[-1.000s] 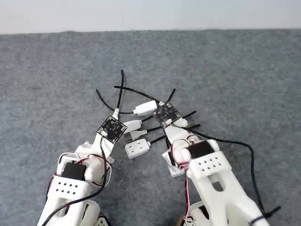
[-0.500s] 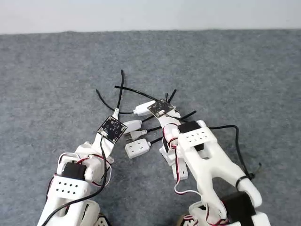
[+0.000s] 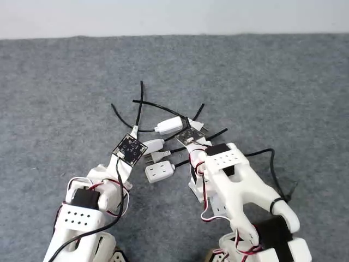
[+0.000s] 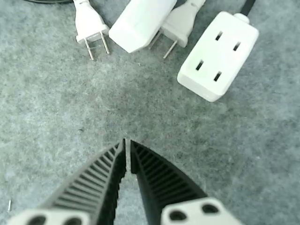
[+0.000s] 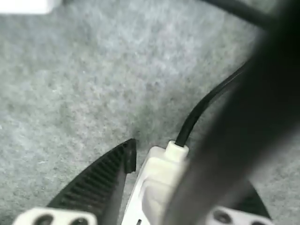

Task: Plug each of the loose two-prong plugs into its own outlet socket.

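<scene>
Right gripper (image 5: 157,164) has drawn back beside the block (image 4: 218,55), letting go of a plug (image 5: 157,190); left gripper (image 4: 127,150), jaws together and empty, waits near it.

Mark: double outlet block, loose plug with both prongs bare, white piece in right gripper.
outlet block (image 4: 218,56), left wrist view, top face between the slots.
loose plug (image 4: 87,21), left wrist view, white body behind the prongs.
white piece (image 5: 157,183), right wrist view, middle of its white body.
</scene>
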Available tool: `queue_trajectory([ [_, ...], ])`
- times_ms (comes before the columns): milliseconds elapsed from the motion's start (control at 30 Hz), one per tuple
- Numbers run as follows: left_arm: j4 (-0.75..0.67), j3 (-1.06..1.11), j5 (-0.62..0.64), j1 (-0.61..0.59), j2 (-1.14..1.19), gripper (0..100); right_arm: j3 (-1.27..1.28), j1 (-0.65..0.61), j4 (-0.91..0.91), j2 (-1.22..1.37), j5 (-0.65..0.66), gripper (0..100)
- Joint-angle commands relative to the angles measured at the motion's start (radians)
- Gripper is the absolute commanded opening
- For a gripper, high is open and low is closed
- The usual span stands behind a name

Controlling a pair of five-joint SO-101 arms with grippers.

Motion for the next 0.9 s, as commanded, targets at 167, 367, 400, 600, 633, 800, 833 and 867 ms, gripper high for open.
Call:
queue_trajectory([
  [167, -0.018, -0.012, 0.003, -0.008, -0.018, 1, 0.005, 0.120, 0.010, -0.001, -0.009, 0.0],
  [367, -0.018, -0.012, 0.003, -0.008, -0.018, 1, -0.025, 0.206, 0.053, -0.051, -0.003, 0.7],
  [400, -0.018, -0.012, 0.003, -0.008, -0.018, 1, -0.040, 0.225, 0.074, -0.077, -0.003, 0.7],
  [600, -0.018, -0.012, 0.003, -0.008, -0.018, 1, -0.147, 0.449, 0.220, -0.286, 0.060, 0.8],
  [633, -0.018, -0.012, 0.003, -0.008, -0.018, 1, -0.169, 0.501, 0.237, -0.314, 0.074, 0.8],
  [800, -0.018, -0.012, 0.005, -0.008, -0.018, 1, -0.316, 0.826, 0.260, -0.363, 0.196, 0.8],
  [833, -0.018, -0.012, 0.006, -0.008, -0.018, 1, -0.354, 0.894, 0.255, -0.349, 0.221, 0.8],
  [867, -0.018, -0.012, 0.006, -0.008, -0.018, 1, -0.396, 0.952, 0.252, -0.329, 0.239, 0.8],
])
